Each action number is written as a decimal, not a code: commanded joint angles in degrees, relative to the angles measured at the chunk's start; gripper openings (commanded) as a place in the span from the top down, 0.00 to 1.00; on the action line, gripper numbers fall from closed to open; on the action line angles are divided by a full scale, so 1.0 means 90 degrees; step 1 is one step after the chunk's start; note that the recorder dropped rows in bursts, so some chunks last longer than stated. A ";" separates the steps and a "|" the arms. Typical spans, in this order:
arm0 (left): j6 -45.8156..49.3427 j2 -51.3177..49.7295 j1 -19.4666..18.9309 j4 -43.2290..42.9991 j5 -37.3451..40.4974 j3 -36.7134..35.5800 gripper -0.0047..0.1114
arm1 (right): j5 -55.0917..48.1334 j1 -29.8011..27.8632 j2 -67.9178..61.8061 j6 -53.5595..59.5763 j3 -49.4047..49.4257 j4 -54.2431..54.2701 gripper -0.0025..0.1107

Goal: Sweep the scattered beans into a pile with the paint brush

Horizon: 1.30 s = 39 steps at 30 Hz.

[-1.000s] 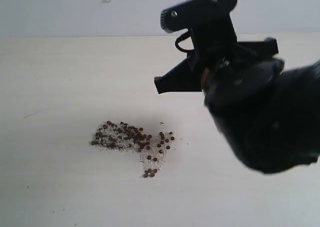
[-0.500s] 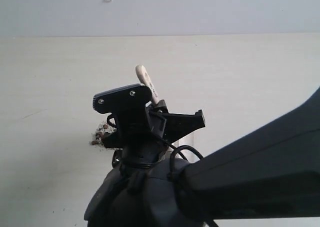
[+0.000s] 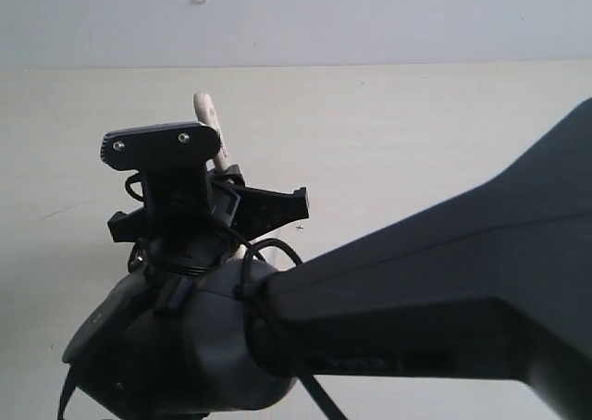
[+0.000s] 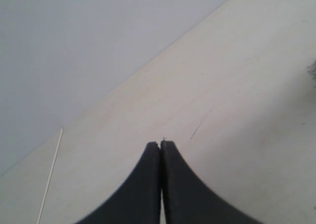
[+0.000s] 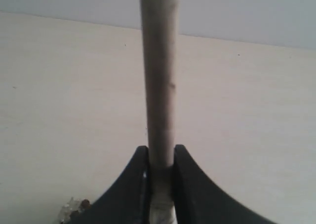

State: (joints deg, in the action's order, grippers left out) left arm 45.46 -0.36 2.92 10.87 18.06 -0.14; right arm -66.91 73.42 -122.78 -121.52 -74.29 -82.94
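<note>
Between the right gripper's (image 5: 160, 152) jaws the brush (image 5: 158, 76) handle sits clamped tight; the left gripper (image 4: 161, 145) is pressed closed, empty. Of the beans (image 5: 81, 205) only a few show, low beside the right gripper. The arm hides the rest. Risk: a hard, fast stroke flicks round beans outward, or the handle twists in that narrow grip.

Pale worktop, black gripper
The paint brush (image 5: 158, 86) handle is cream, the right gripper (image 5: 161, 157) black, the table (image 3: 435, 124) pale beige with faint grain, the beans (image 5: 85, 203) reddish-brown.
</note>
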 commanded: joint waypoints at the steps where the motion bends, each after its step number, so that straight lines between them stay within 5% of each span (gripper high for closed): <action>1: -0.0071 0.0040 -0.0004 0.0049 -0.0048 0.0016 0.96 | -0.0339 0.0062 0.0057 0.0530 -0.0252 -0.0138 0.98; 16: -0.0071 0.0040 -0.0004 0.0049 -0.0048 0.0016 0.96 | -0.0339 0.0074 0.0895 0.3135 -0.0167 0.1228 0.98; 29: -0.0071 0.0040 -0.0004 0.0049 -0.0048 0.0016 0.96 | -0.0339 0.0694 0.0458 0.0023 0.0724 0.1834 0.98; 39: -0.0071 0.0040 -0.0004 0.0049 -0.0048 0.0016 0.96 | -0.0339 0.0649 0.0039 -0.0055 -0.0151 0.1616 0.98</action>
State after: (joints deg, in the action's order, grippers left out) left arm 45.36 -0.36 2.92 10.87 18.06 -0.14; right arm -72.36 79.67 -121.37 -120.57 -73.60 -68.43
